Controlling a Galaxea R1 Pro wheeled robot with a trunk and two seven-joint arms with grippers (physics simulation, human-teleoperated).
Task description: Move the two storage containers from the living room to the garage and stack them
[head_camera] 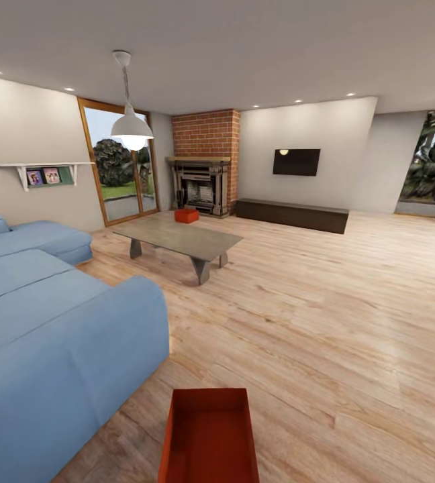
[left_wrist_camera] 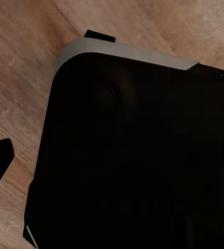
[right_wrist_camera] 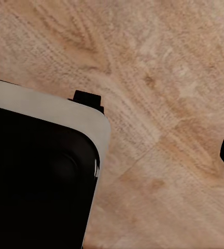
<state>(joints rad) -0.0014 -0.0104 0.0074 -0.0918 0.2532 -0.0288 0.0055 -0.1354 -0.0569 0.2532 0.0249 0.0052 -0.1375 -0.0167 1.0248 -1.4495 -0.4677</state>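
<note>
Nearest me, one red-orange bin (head_camera: 209,436) sat on wood floor (head_camera: 325,322) beside the blue sofa (head_camera: 56,322); second bin (head_camera: 186,215) lay beyond the grey table (head_camera: 177,238), near the fireplace (head_camera: 201,184). Open planks rightward. My jaws: couldn't tell.

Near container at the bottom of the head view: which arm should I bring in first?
Left, by a slight margin. The near storage container sits on the wood floor a little left of the head view's centre, so toward the left arm. Both wrist views look down at planks, and neither hand's opening can be judged.
</note>
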